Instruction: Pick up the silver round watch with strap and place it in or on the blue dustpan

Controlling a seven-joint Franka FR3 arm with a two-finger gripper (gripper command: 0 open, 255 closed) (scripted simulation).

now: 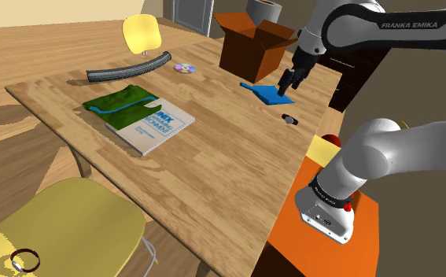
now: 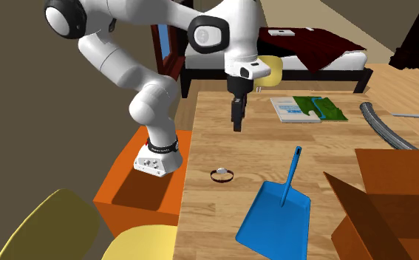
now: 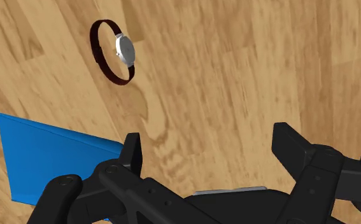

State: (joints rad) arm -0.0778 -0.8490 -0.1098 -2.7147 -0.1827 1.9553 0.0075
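In the shoulder view, the left and middle of the table point(image 1: 213, 173) carry a green cloth point(image 1: 123, 106) and a book point(image 1: 154, 126), which do not belong to the job. Further right in this frame the blue dustpan point(image 1: 268, 94) lies flat. The tool point(image 1: 289, 81) hangs over its right end in the picture. The watch point(image 1: 290, 120) rests on the table just below, near the dustpan but apart from it. In the second exterior view the watch point(image 2: 222, 175) sits near the centre, left of the dustpan point(image 2: 278, 214), and the tool point(image 2: 237, 118) is in the air higher in the frame. In the wrist view the watch point(image 3: 116, 51) is at upper left, and the fingers point(image 3: 131, 153) stand apart with nothing between them. I judge the task is at its beginning: the watch is not yet grasped, so descending, gripping, lifting and placing all remain
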